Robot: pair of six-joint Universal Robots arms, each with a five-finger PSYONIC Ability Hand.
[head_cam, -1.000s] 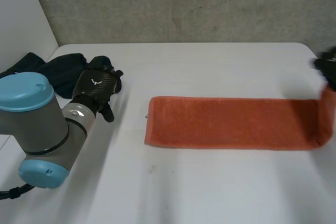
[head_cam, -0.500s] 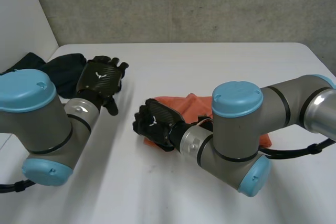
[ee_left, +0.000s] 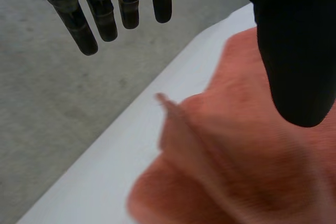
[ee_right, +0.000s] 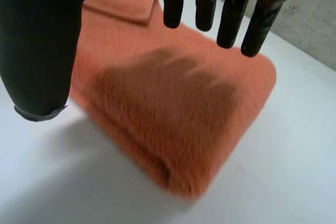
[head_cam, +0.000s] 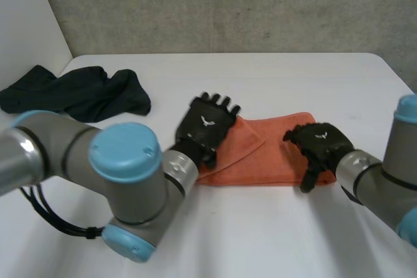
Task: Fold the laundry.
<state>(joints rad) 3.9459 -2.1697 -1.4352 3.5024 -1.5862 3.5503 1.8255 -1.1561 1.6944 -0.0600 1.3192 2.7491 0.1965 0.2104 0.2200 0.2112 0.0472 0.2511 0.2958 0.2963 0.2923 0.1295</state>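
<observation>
L hand (head_cam: 207, 125) at orange towel (head_cam: 273, 155) left edge, R hand (head_cam: 319, 144) at right.

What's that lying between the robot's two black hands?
The orange towel lies on the table between the left hand and the right hand, one hand at each end; the head view shows it.

A white table (head_cam: 260, 69) stands against a rough grey concrete wall (head_cam: 228, 4).
</observation>
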